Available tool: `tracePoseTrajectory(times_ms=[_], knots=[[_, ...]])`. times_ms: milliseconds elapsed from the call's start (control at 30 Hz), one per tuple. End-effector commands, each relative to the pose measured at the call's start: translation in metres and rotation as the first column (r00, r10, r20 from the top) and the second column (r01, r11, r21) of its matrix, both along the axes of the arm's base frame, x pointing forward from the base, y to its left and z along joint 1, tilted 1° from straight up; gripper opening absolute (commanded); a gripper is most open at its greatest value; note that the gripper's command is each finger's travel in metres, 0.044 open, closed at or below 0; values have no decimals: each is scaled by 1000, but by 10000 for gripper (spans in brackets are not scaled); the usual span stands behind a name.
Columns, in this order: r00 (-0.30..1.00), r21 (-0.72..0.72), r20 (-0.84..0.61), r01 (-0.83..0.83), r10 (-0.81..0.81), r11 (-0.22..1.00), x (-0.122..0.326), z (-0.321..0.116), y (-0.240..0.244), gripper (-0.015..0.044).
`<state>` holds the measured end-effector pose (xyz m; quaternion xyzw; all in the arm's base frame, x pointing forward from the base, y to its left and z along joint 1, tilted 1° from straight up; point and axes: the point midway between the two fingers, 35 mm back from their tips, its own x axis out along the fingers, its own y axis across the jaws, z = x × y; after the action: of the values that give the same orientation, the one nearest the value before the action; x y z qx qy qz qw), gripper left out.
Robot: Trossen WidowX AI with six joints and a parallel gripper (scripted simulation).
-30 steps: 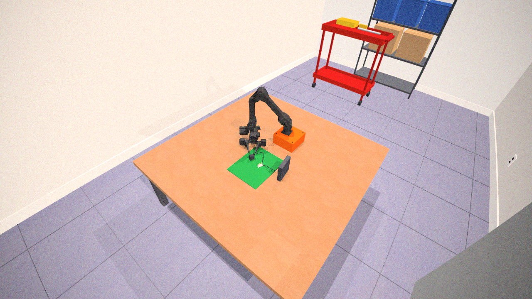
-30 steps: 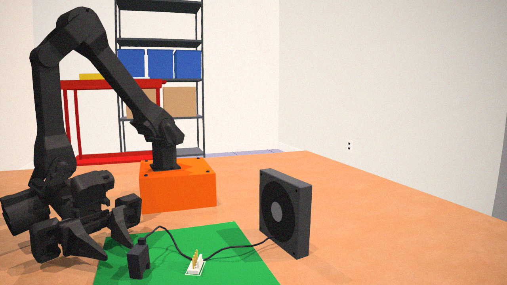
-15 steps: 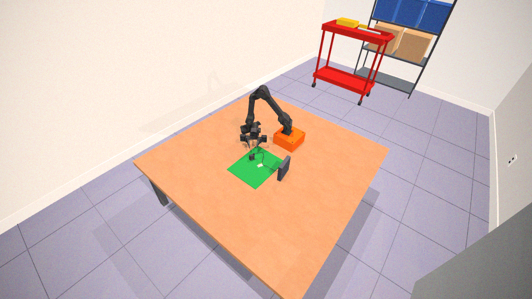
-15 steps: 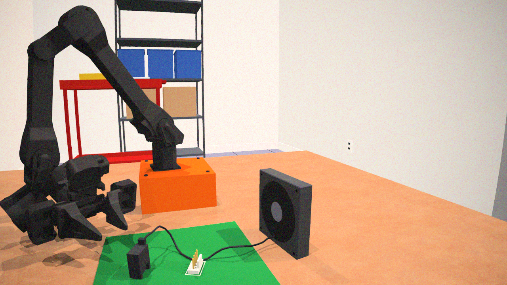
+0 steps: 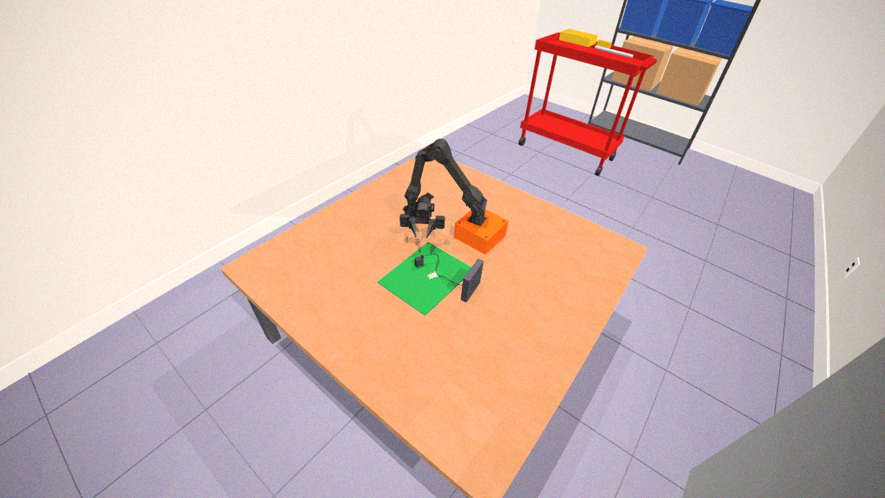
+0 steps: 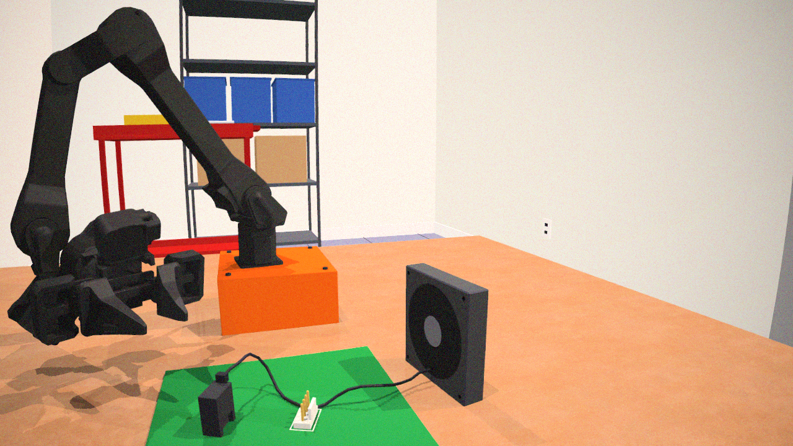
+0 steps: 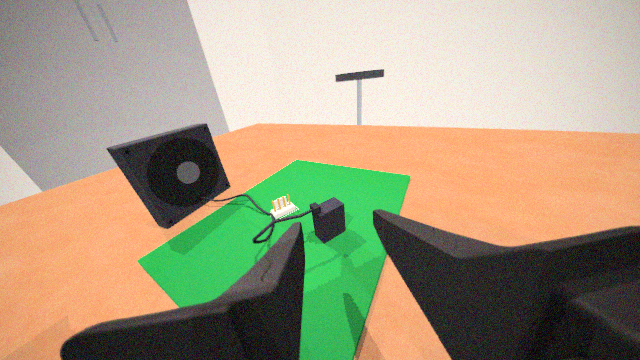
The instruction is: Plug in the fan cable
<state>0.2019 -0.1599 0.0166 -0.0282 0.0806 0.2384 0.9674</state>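
Observation:
The dark fan plug (image 5: 418, 261) (image 6: 215, 409) (image 7: 330, 220) stands upright on the green board (image 5: 424, 300) (image 6: 332, 372) (image 7: 370, 185), apart from the header. The white four-pin header (image 5: 432, 275) (image 6: 304, 424) (image 7: 285, 211) has its gold pins bare. The thin black cable (image 6: 360, 386) (image 7: 239, 195) runs from the plug's top in a loop past the header to the fan (image 5: 471, 281) (image 6: 446, 332) (image 7: 187, 172). My gripper (image 5: 420, 236) (image 6: 166, 327) (image 7: 337, 223) is open and empty. It is back from the plug, off the board's edge on the arm's side, and touches nothing.
The fan stands upright beside the board. The orange arm base (image 5: 481, 231) (image 6: 277, 299) stands on the wooden table (image 5: 371, 359) (image 6: 582, 344) (image 7: 475, 170) behind the board. A red cart (image 5: 569, 133) and a shelf rack (image 5: 643, 139) stand beyond the table.

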Motion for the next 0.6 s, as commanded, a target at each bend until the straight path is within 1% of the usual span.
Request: tracePoseTrajectory(times_ms=[0,267,567], knots=[[1000,-3,6,-3,3,1000,-3,8,-2,205],[979,12,-137,-152,152,988,2,5,15,205],[900,24,-333,-290,281,957,4,1,31,205]])
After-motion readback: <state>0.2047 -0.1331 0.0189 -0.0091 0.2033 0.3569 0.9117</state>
